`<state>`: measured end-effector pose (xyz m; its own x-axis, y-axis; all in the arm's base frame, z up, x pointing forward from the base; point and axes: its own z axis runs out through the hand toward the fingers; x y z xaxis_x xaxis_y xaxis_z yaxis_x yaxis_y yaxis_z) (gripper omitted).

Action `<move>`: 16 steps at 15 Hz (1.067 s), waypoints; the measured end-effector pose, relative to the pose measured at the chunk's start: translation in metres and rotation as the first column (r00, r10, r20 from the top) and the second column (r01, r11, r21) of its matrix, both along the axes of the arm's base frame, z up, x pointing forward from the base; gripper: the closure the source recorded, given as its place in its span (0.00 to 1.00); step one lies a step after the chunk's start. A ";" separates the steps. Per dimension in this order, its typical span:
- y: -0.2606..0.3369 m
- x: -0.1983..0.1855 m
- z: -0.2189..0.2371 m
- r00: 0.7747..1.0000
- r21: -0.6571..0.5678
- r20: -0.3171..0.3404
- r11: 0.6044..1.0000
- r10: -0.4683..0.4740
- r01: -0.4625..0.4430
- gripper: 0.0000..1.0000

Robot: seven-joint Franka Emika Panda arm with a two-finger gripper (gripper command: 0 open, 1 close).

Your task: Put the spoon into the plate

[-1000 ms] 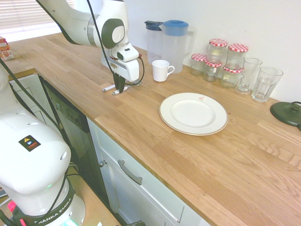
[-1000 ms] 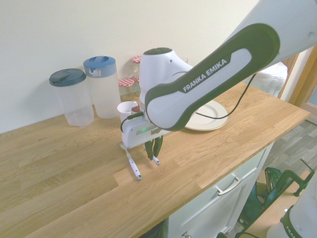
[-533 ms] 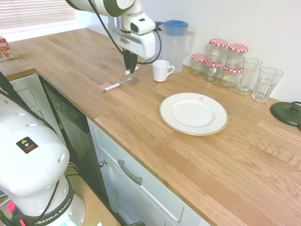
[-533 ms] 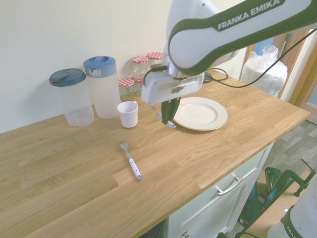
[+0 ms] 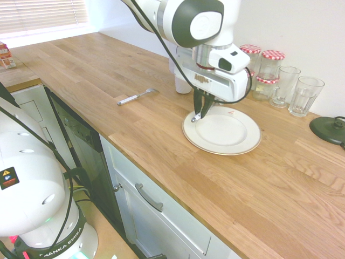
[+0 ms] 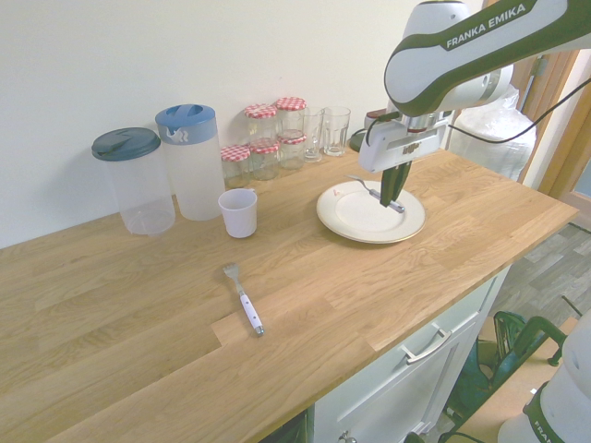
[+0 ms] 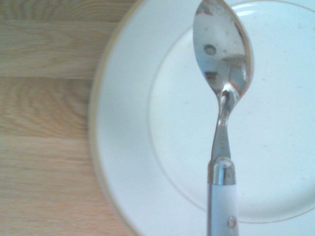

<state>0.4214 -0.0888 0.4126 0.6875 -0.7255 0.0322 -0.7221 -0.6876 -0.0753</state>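
A white robot arm reaches over a wooden bench (image 5: pixel 161 135), its claw (image 5: pixel 200 108) pointing down above the near edge of the plate (image 5: pixel 237 141). The claw's fingers are clamped on the spoon (image 5: pixel 197 116), gripping its white handle. The spoon hangs in the air above the plate, its silver bowl tilted out over the plate's white surface; in the wrist view the spoon's bowl (image 7: pixel 222 46) lies over the plate's middle (image 7: pixel 133 147). Well apart on the bench lies a fork (image 6: pixel 243 297) with a white handle. A white cup (image 6: pixel 239 212), two lidded plastic jugs (image 6: pixel 189 159), red-checked jars (image 6: pixel 263 152) and drinking glasses (image 5: pixel 304 96) stand along the wall behind the plate.
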 end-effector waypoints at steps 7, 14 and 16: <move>-0.048 0.018 -0.036 1.000 -0.005 -0.028 1.000 -0.013 0.013 0.00; -0.044 0.029 -0.054 0.999 -0.003 -0.053 1.000 0.005 -0.005 0.00; -0.043 0.030 -0.058 0.998 -0.003 -0.058 1.000 0.008 -0.008 0.00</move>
<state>0.4513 -0.1320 0.3548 0.6943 -0.7197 -0.0060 -0.7194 -0.6938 -0.0312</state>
